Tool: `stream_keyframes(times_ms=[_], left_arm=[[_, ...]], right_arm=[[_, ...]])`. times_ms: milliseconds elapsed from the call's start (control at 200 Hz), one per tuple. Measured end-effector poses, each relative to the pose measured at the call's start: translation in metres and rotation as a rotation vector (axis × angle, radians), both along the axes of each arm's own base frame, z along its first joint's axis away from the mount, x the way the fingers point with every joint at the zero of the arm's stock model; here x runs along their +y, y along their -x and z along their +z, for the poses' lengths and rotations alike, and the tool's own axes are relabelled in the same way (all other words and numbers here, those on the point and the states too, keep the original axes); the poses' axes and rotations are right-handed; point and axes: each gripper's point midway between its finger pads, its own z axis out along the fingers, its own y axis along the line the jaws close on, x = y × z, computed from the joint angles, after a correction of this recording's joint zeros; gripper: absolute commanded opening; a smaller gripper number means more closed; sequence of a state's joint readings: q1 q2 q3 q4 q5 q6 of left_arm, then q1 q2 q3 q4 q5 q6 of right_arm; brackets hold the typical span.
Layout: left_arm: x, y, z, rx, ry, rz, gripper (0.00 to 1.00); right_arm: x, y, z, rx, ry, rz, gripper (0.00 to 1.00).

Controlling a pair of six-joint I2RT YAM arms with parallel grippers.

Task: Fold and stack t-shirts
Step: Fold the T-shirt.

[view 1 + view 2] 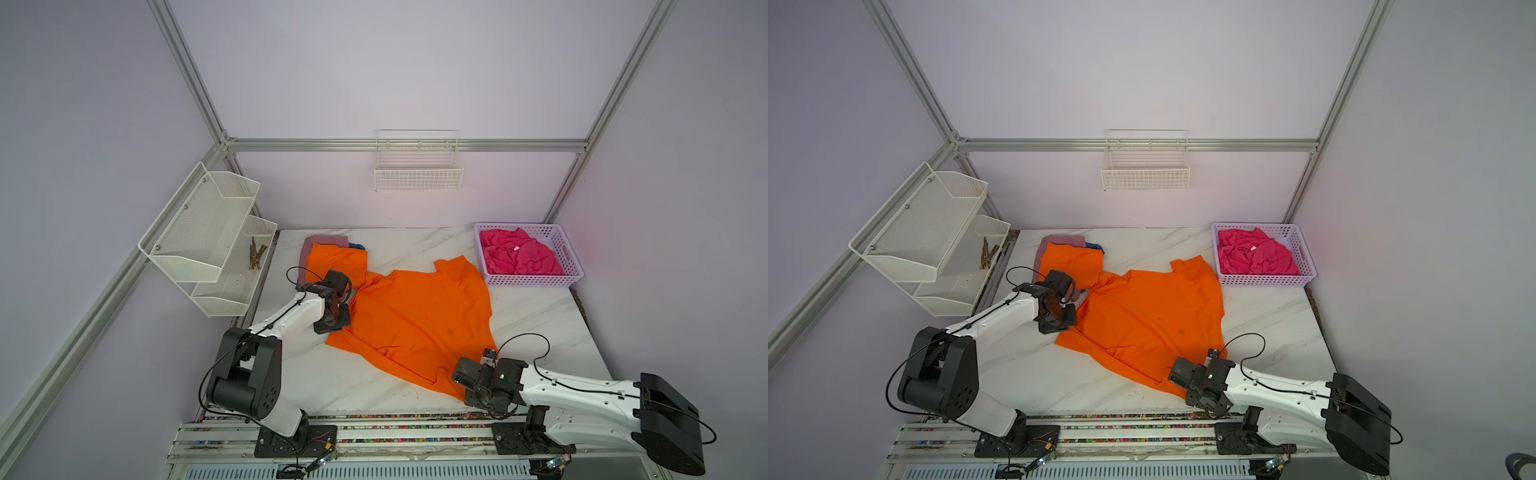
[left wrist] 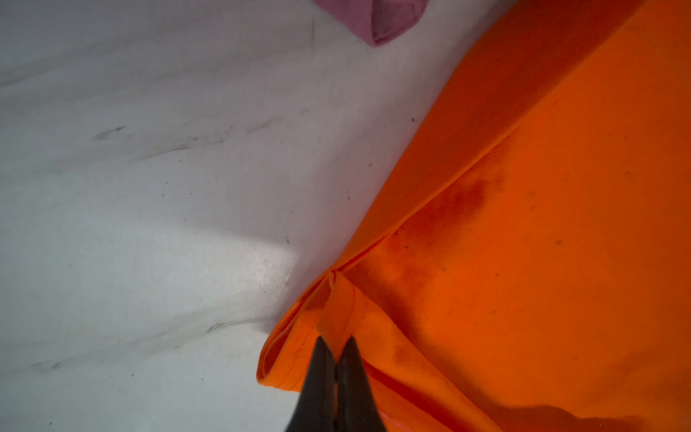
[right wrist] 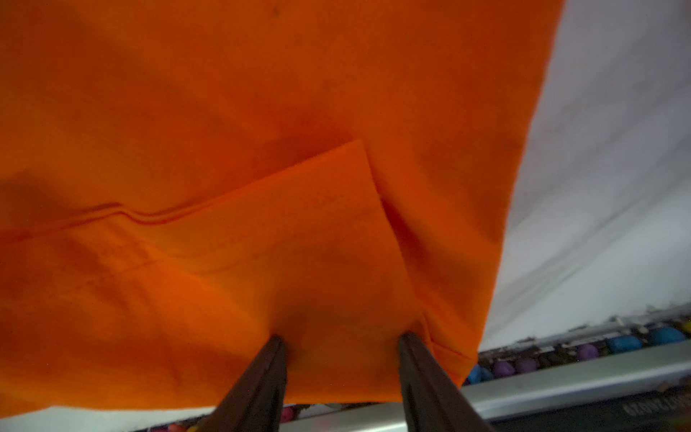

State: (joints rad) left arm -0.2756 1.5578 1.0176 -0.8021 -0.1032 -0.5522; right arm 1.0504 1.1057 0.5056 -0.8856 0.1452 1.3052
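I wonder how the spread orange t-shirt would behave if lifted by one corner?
Probably floppy: the spread orange t-shirt lies wrinkled, its corner folded over. Likely sags and drapes, as its edge bunches where the left gripper pinches it.

The white marbled table (image 1: pixel 415 245) carries a spread orange t-shirt (image 1: pixel 419 320) across its middle, a small pile of folded shirts (image 1: pixel 336 257) at its far left corner, and a lilac basket (image 1: pixel 528 281) at its far right.
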Motion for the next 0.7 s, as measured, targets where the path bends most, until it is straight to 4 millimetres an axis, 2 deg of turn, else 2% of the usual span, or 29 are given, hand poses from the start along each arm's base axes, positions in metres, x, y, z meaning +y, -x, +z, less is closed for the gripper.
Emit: stream_keyframes(times_ms=[55,145,230,345,590,625,700], left_arm=[[0.0,-0.0001,0.0,0.0,0.0,0.0,0.0],[0.0,-0.0001,0.0,0.0,0.0,0.0,0.0],[0.0,-0.0001,0.0,0.0,0.0,0.0,0.0],[0.0,-0.0001,0.0,0.0,0.0,0.0,0.0],[0.0,0.0001,0.0,0.001,-0.001,-0.004,0.0],[0.0001,0.0003,-0.0001,0.001,-0.002,-0.007,0.0],[0.0002,0.0004,-0.0001,0.002,-0.004,-0.014,0.0]], right_arm=[[-0.0008,0.0003,0.0,-0.006,-0.005,-0.001,0.51],[-0.0019,0.0006,-0.0004,-0.006,-0.001,-0.003,0.37],[-0.0024,0.0011,-0.0016,-0.002,0.011,0.006,0.29],[-0.0016,-0.0013,-0.0017,-0.008,0.022,0.013,0.0],[0.0,-0.0018,-0.0009,-0.006,0.024,0.032,0.0],[0.0003,-0.0015,-0.0005,-0.004,0.022,0.033,0.02],[0.0024,0.0003,0.0005,0.006,0.01,0.038,0.0]])
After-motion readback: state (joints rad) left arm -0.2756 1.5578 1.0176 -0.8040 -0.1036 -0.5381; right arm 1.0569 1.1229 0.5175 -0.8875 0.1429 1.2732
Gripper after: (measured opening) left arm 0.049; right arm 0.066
